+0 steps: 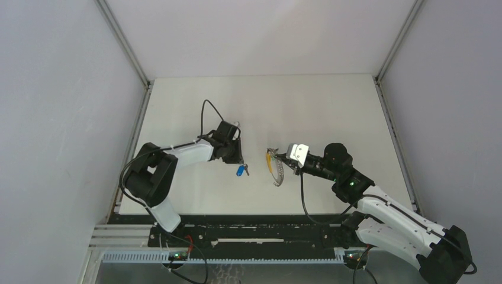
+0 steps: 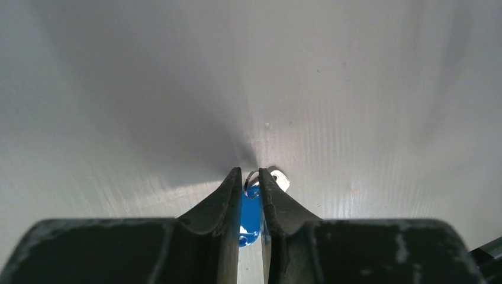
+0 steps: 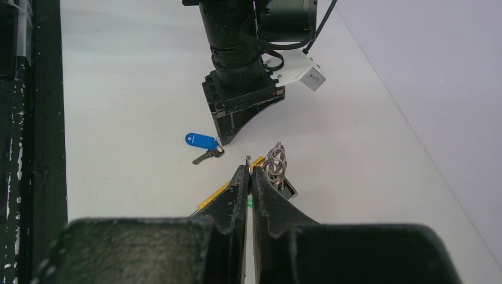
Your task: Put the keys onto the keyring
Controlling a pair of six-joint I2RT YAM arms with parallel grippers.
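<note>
Left hand (image 2: 251, 178) straddles the blue-headed silver key (image 2: 250, 214) on the white tabletop (image 1: 331, 106), grip unclear; nearby right hand (image 3: 249, 170) is clenched on the yellow-tabbed bead-chain keyring (image 3: 276, 161).

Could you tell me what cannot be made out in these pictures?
Left wrist: jaws of the left gripper hide most of the blue key; grip unclear.
Right wrist: the shut right gripper covers where it holds the keyring.
Top view: keyring links too small.
Second key: in no view.
</note>
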